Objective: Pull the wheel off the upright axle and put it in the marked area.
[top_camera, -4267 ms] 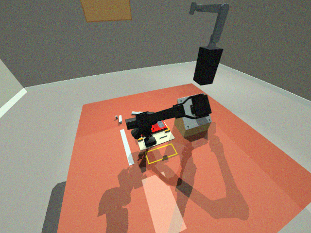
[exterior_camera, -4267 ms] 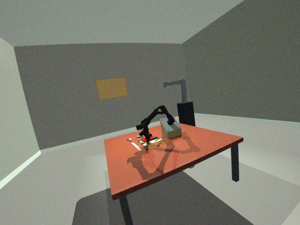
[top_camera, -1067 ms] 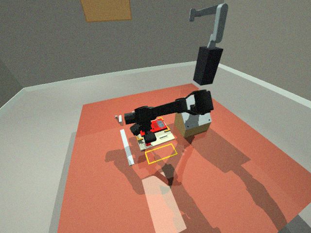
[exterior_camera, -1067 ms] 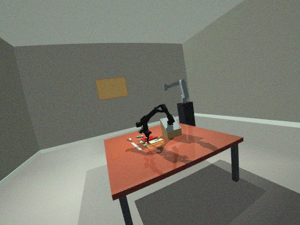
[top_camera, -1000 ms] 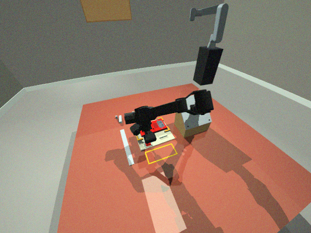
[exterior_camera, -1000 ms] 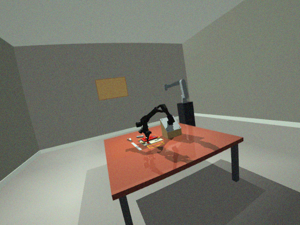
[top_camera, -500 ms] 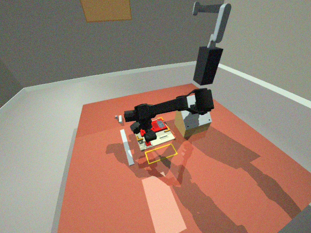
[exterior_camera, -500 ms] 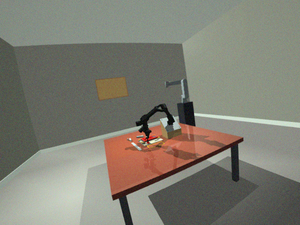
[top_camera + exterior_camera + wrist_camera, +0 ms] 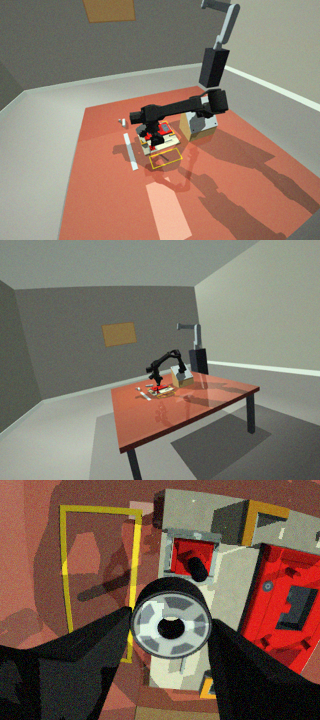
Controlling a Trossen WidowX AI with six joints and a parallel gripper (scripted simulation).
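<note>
Wheel (image 9: pixel 171 626) is gripped between the black fingers, lifted off the axle (image 9: pixel 196 567); below sits the grey plate (image 9: pixel 227 583) with red parts (image 9: pixel 283 607); the yellow area (image 9: pixel 100 574) lies just beside, on the bench (image 9: pixel 108 180).

A glossy red-orange bench (image 9: pixel 206 392) is shown, with reflections carried on its smooth top. The wheel (image 9: pixel 172 626) is given a matt black tyre around a dull grey metallic hub. The arm (image 9: pixel 178 106) is finished in matt black.
</note>
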